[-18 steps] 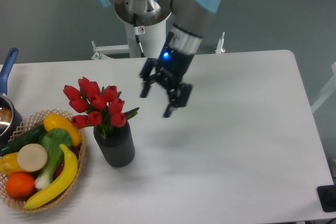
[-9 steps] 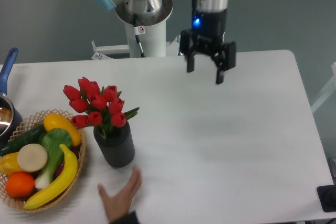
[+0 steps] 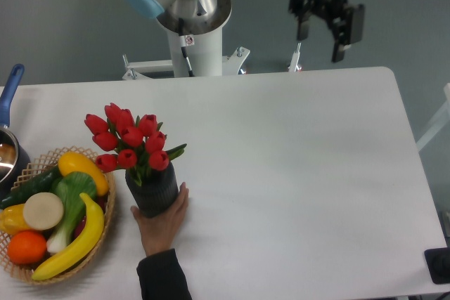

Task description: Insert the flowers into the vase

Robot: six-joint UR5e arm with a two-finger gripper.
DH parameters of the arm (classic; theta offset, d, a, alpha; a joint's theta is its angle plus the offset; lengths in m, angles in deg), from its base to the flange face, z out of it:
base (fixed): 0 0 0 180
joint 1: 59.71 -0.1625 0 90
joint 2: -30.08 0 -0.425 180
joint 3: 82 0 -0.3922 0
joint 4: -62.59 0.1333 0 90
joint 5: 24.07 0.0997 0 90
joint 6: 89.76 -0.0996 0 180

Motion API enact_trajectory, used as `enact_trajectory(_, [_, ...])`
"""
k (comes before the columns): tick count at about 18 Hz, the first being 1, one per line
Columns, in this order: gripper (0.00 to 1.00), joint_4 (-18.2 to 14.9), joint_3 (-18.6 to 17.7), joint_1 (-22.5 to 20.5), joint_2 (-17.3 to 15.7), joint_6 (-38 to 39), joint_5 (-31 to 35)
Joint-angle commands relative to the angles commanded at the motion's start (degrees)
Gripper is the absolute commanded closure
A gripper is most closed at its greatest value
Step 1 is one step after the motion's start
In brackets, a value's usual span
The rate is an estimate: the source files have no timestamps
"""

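The red tulip flowers stand upright in the dark ribbed vase at the left front of the table, next to the basket. A person's hand reaches in from the front edge and touches the vase's base. My gripper is open and empty, raised high above the table's far right edge, far from the vase.
A woven basket with a banana, an orange, green vegetables and other produce sits at the front left. A pot with a blue handle stands at the left edge. The robot's base is behind the table.
My gripper rose and moved right and back, away from the vase. A person's hand came in from the front edge and now touches the vase.
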Motion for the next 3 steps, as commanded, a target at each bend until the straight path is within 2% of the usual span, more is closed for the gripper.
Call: enact_trajectory(3, [0.0, -0.5, -0.1, -1.4, -0.3, -3.5, -0.1])
